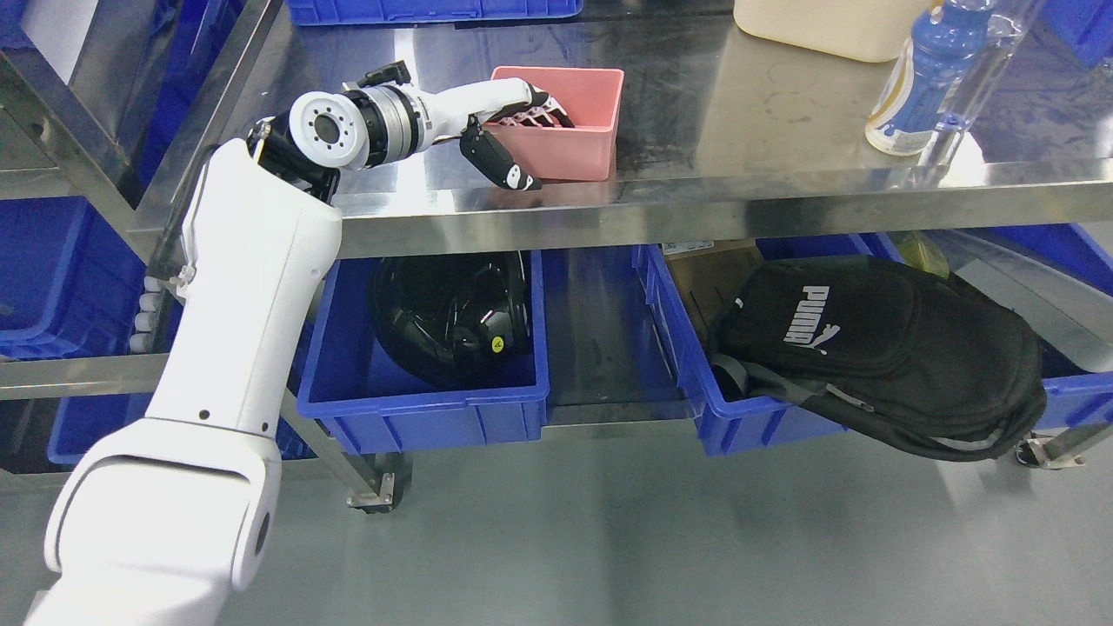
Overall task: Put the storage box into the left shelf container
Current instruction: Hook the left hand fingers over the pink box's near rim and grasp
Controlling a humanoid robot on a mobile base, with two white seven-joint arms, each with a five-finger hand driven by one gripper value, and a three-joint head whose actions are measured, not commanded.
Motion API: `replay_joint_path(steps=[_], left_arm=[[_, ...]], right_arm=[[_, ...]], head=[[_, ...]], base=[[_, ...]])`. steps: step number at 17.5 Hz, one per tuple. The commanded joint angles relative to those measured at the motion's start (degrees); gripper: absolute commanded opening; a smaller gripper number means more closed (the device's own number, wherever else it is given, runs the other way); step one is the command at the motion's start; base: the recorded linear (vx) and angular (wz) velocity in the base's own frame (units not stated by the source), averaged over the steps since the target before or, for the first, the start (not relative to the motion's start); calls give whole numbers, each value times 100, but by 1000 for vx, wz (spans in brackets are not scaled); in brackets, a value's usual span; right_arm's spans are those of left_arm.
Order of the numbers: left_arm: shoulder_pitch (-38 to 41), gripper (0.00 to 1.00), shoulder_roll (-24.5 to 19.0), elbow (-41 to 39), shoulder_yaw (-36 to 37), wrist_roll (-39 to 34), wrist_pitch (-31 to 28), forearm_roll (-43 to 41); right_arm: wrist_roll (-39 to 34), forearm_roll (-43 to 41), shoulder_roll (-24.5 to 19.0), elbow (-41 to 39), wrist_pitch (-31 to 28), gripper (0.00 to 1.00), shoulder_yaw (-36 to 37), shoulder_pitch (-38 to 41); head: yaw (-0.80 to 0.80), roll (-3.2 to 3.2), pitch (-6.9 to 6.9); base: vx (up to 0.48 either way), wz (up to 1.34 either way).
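Observation:
A pink storage box (pixel 581 130) stands on the steel table top (pixel 748 130), near its front edge. My left hand (pixel 517 130) is open around the box's left wall: several fingers (pixel 543 113) curl inside the box and the black thumb (pixel 497 161) is on the outside. On the shelf below, under the box, sits a blue container (pixel 417 409) with a black helmet (pixel 448 313) in it. My right arm does not show.
A second blue bin (pixel 696 382) on the lower shelf at right holds a black backpack (pixel 878 348) that hangs over its rim. A blue bottle (pixel 922 78) and a cream tub (pixel 835 26) stand at the table's back right. More blue bins (pixel 52 278) sit at left.

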State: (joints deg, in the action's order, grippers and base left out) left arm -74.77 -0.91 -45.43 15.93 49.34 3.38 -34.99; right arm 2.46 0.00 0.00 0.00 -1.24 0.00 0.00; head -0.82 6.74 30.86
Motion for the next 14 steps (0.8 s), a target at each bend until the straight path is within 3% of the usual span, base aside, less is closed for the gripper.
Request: replay_joint_path(steps=[1, 2, 4, 7, 14], left_arm=[[-20, 25, -9, 430, -150, -39, 214, -26], [-20, 13, -9, 439, -343, -39, 407, -26], [-20, 2, -9, 439, -590, -30, 601, 0], [-11, 0, -9, 439, -1099, -21, 628, 376], [33, 0, -9, 439, -1276, -21, 523, 3443]], right_arm=[[0, 9, 100, -100, 1, 100, 26, 53], [0, 9, 100, -100, 1, 100, 26, 53], [0, 9, 100, -100, 1, 100, 26, 53], [0, 9, 100, -100, 1, 100, 26, 53], [0, 9, 100, -100, 1, 100, 26, 53]], head=[[0, 0, 0], [0, 0, 0], [0, 0, 0], [0, 0, 0], [0, 0, 0]], base=[[-3, 11], [0, 17], [1, 14], [0, 4], [0, 0]])
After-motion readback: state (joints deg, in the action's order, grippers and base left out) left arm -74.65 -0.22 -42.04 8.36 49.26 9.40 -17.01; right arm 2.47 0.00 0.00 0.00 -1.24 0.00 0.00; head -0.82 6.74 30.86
